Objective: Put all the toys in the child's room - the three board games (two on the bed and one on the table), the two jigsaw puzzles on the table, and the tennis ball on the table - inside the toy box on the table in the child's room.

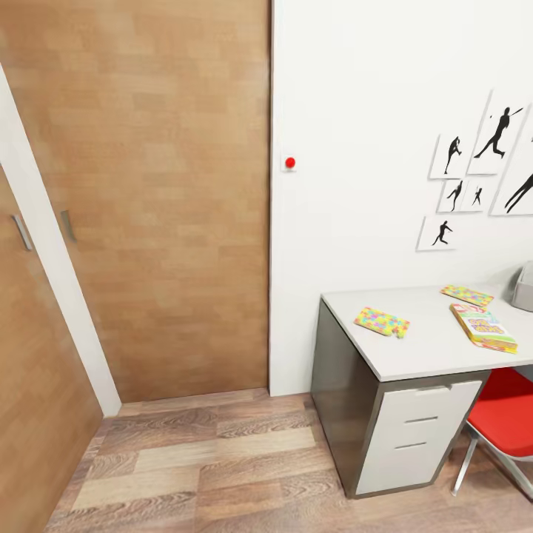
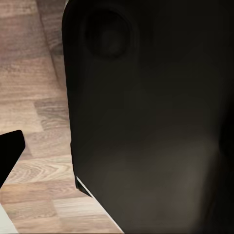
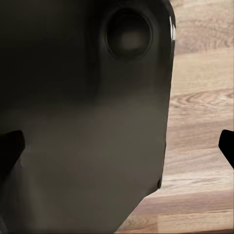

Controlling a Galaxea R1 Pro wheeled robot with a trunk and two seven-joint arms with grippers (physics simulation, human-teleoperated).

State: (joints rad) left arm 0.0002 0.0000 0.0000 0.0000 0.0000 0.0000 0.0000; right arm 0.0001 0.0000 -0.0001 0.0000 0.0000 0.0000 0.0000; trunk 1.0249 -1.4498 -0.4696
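While I stand still, both grippers hang low, jaw state unreadable; best square up so the nearest jigsaw puzzle (image 1: 381, 321) lies straight ahead within reach.

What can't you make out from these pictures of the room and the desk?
- Toy box: head view, cut off by the right edge; its contents are hidden.
- Red chair: head view, partly under the table and cut by the edge.
- Board game: cover print too small to read.
- Both grippers: wrist views, a dark robot body blocks most; open or shut unclear.
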